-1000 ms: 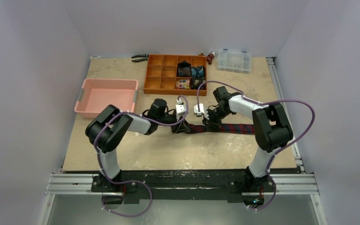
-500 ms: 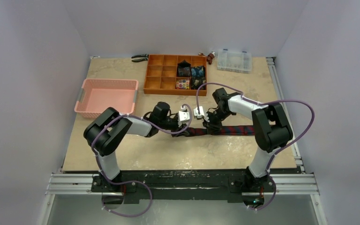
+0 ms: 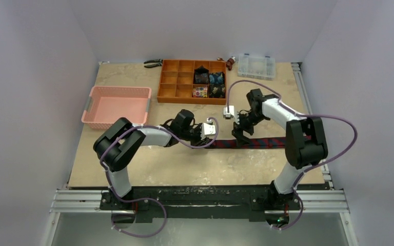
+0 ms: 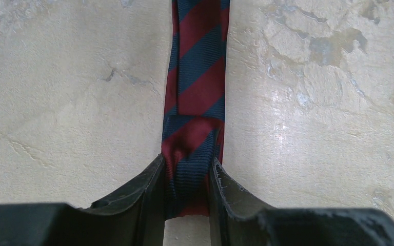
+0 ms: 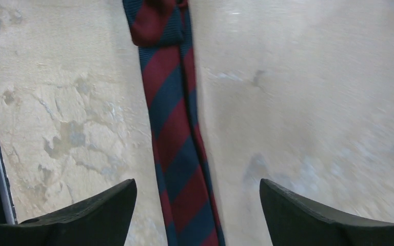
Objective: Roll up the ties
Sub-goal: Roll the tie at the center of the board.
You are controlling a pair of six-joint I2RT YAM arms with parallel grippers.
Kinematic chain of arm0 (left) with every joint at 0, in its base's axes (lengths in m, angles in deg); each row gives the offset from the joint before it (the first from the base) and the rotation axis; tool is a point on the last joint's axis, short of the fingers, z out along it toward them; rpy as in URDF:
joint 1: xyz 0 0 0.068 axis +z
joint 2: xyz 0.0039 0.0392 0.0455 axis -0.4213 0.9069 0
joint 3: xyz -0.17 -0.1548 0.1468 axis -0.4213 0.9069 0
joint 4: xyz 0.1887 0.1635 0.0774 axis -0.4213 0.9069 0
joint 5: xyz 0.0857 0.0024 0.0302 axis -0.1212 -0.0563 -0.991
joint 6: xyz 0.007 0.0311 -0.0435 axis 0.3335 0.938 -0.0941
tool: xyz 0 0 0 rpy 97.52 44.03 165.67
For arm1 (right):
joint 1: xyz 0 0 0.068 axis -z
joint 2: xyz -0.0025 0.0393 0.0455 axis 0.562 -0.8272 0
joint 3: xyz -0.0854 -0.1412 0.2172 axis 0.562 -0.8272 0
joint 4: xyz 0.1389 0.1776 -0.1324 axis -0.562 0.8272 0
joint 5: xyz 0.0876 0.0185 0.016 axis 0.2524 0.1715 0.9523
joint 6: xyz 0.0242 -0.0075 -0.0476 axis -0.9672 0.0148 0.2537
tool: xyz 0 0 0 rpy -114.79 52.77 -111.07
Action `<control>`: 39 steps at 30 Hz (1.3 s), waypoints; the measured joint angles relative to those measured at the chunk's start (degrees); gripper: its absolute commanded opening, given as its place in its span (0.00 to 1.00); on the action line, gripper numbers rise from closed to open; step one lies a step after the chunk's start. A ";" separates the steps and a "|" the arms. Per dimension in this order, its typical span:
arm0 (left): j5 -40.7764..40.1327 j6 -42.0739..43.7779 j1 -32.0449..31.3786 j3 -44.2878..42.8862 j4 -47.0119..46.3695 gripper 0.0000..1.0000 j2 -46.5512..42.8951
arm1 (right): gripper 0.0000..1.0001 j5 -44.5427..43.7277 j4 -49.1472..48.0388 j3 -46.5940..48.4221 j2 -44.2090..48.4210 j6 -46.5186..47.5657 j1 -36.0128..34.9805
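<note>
A navy tie with red diagonal stripes (image 3: 256, 142) lies flat across the table, running right from my left gripper (image 3: 209, 139). In the left wrist view the left gripper (image 4: 187, 164) is shut on the tie's folded end (image 4: 191, 154), and the rest of the tie (image 4: 197, 77) stretches away from it. My right gripper (image 3: 239, 134) hovers over the tie's middle. In the right wrist view it (image 5: 197, 183) stands wide open, astride the tie (image 5: 169, 118) without touching it. Small rolled ties (image 3: 208, 79) sit in the orange organiser's right compartments.
The orange compartment organiser (image 3: 177, 82) stands at the back centre, with a pink basket (image 3: 117, 105) to its left. Pliers (image 3: 153, 63) and a clear plastic box (image 3: 256, 65) lie along the far edge. A metal rail (image 3: 308, 102) borders the table's right side.
The right gripper has opened, let go of the tie and moved up and to the right. The left gripper has barely moved, still holding the tie's folded end.
</note>
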 measured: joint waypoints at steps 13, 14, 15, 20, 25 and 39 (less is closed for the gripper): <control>-3.06 1.90 -1.42 -1.77 1.90 0.00 0.55 | 0.70 2.62 -14.58 5.51 19.89 -36.79 3.76; -3.30 1.97 -1.55 -1.86 1.95 0.00 0.55 | 0.66 4.02 -14.95 6.21 17.73 -40.94 3.76; -3.54 2.16 -1.70 -2.01 1.99 0.00 0.63 | 0.60 5.11 -15.65 6.19 15.91 -44.24 3.76; -4.85 2.97 -2.23 -2.91 2.14 0.00 1.18 | 0.41 8.20 -21.51 -4.61 9.42 -62.93 3.04; -5.18 3.28 -2.56 -3.17 2.45 0.00 1.27 | 0.31 9.46 -26.62 -9.03 7.41 -74.20 -2.01; -5.42 3.37 -2.64 -3.50 3.04 0.00 1.29 | 0.33 9.75 -34.60 -10.51 -2.49 -81.05 -3.23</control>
